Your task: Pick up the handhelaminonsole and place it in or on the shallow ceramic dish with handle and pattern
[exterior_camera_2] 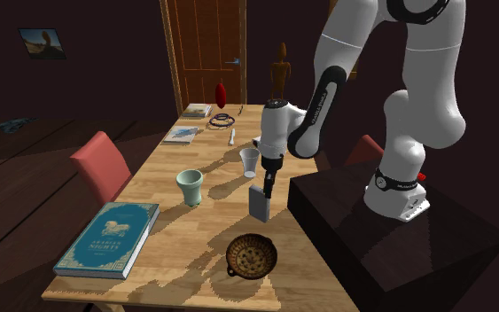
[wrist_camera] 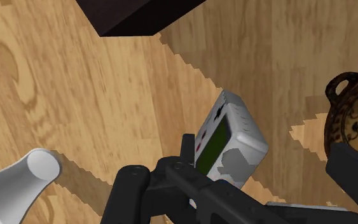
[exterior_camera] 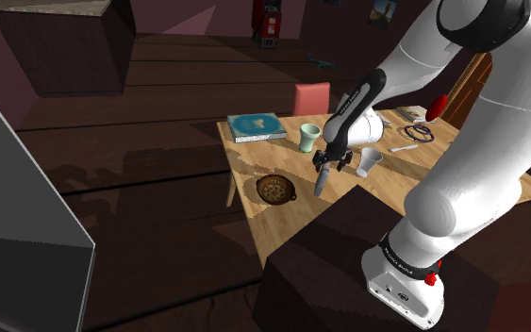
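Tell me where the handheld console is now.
In the second exterior view, the gripper clasps the grey handheld console between the white cup and the patterned dish.

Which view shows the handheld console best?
The wrist view: the grey handheld console shows its green screen and buttons up close. The shoulder view gives a thin grey sliver under the pincer; the second exterior view a plain grey slab.

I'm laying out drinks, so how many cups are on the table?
2. A pale green cup stands near the blue book; a white cup stands beside the gripper holding the console. The arm may hide others.
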